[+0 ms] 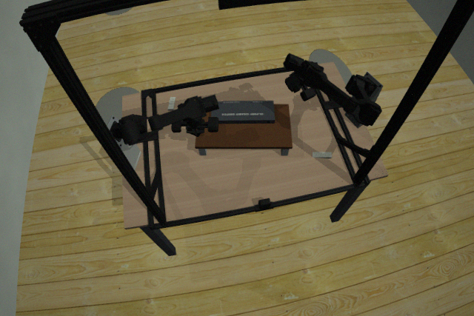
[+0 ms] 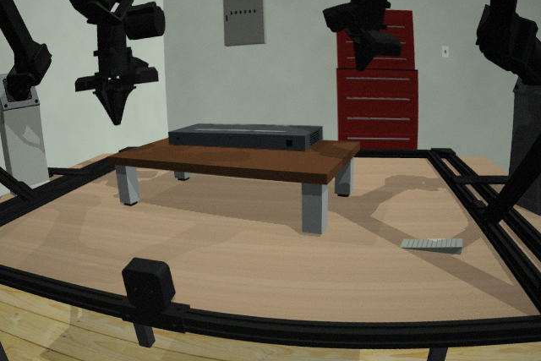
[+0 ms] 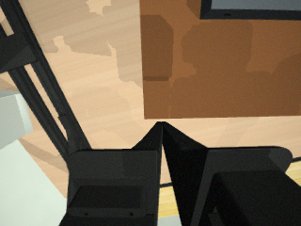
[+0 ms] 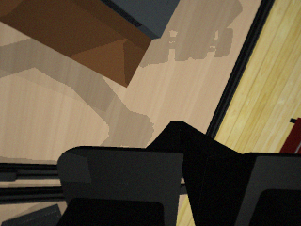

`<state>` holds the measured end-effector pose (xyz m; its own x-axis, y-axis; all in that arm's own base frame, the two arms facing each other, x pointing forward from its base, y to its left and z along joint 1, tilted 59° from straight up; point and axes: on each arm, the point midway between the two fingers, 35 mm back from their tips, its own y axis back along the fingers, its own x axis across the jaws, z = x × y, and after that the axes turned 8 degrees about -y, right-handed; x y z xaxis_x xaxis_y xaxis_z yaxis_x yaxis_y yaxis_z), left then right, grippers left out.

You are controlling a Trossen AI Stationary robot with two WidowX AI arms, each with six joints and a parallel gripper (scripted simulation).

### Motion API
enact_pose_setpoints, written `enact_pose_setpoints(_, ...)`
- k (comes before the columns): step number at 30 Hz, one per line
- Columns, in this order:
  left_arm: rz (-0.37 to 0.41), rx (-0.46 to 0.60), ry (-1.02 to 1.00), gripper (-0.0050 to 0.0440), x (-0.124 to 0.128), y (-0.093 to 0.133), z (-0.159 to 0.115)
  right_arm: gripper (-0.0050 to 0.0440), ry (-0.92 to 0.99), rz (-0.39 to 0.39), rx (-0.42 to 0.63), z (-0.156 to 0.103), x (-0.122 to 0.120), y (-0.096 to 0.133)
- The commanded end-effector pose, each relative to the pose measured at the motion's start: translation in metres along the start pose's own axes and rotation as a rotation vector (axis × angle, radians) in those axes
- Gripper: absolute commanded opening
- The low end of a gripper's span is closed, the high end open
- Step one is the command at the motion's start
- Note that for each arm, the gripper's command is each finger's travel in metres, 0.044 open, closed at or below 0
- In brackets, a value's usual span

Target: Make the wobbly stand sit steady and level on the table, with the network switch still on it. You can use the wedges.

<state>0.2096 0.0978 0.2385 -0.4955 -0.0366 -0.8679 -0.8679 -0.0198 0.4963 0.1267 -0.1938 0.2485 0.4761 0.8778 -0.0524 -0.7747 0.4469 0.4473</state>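
The brown stand stands on grey legs. In the exterior view, the near right leg shows no black foot; the other legs do. A slight tilt cannot be judged. The dark network switch lies on its top. A ribbed pale wedge lies right of the stand; another wedge lies at the back left. My left gripper is shut and empty, above the stand's left end. My right gripper is shut and empty, high beyond its right end.
Black frame rails border the tabletop. A small black camera block sits on the front rail. Tall frame posts rise at the sides, and a red tool cabinet stands behind.
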Motion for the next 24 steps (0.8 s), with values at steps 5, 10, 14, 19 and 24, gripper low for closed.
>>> enact_pose_setpoints(5,0.000,0.000,0.000,0.0000,0.000,0.000,0.000,0.0000,0.155,-0.262,-0.172,0.096,-0.054,0.032)
enact_pose_setpoints(10,0.000,0.000,0.000,0.0000,0.000,0.000,0.000,0.0000,0.189,-0.330,-0.228,0.123,-0.065,0.043)
enact_pose_setpoints(14,0.000,0.000,0.000,0.0000,0.000,0.000,0.000,0.0000,0.202,-0.331,-0.240,0.123,-0.058,0.050)
enact_pose_setpoints(19,0.000,0.000,0.000,0.0000,0.000,0.000,0.000,0.0000,0.276,-0.487,-0.390,0.188,-0.077,0.085)
enact_pose_setpoints(24,0.000,0.000,0.000,0.0000,0.000,0.000,0.000,0.0000,0.337,-0.627,-0.569,0.251,-0.085,0.127)
